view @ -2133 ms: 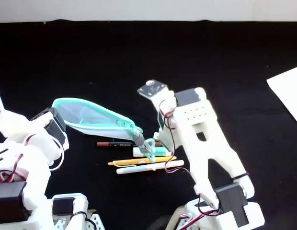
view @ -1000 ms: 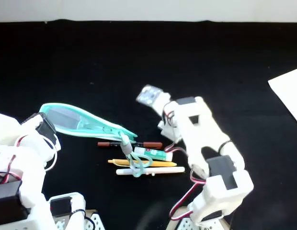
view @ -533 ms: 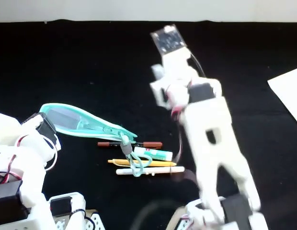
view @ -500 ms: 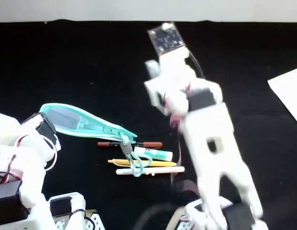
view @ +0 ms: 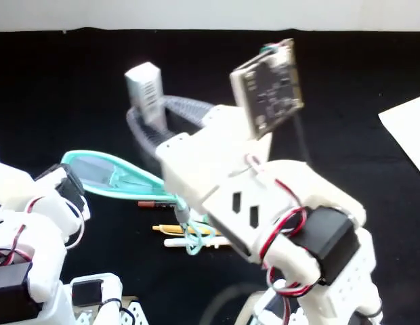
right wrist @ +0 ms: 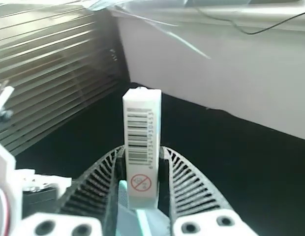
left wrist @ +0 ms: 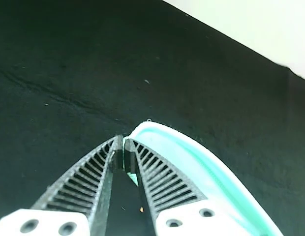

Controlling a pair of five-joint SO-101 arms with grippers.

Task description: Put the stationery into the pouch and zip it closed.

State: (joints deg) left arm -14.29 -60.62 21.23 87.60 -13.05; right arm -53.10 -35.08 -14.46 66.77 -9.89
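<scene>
Right gripper point(right wrist: 142, 150), held well above the black cloth table cover point(view: 74, 88), with its two ribbed grey fingers point(right wrist: 192, 189) clamped on either side of a white rectangular block bearing a barcode point(right wrist: 141, 132); the block stands upright between them, its upper part projecting past the fingertips. Left gripper point(left wrist: 123, 147), low at the near left of the table, with its fingers brought together on the rim of the mint-green fabric pouch point(view: 105, 172) (the turquoise edge meets the fingertips in the left wrist view). The pouch runs from this gripper towards the table's middle, its mouth gaping at the held end and its far end next to the loose stationery. A turquoise cord loop point(view: 193, 245) at that end lies across the pens. On the cloth, just beside the pouch and partly hidden behind the right arm, lie a brown marker point(view: 152, 203), a yellow pen point(view: 171, 230) and a white pen point(view: 179, 242), roughly parallel to one another. A white paper sheet point(view: 406, 128) lies at the table's right edge, well apart from the rest.
</scene>
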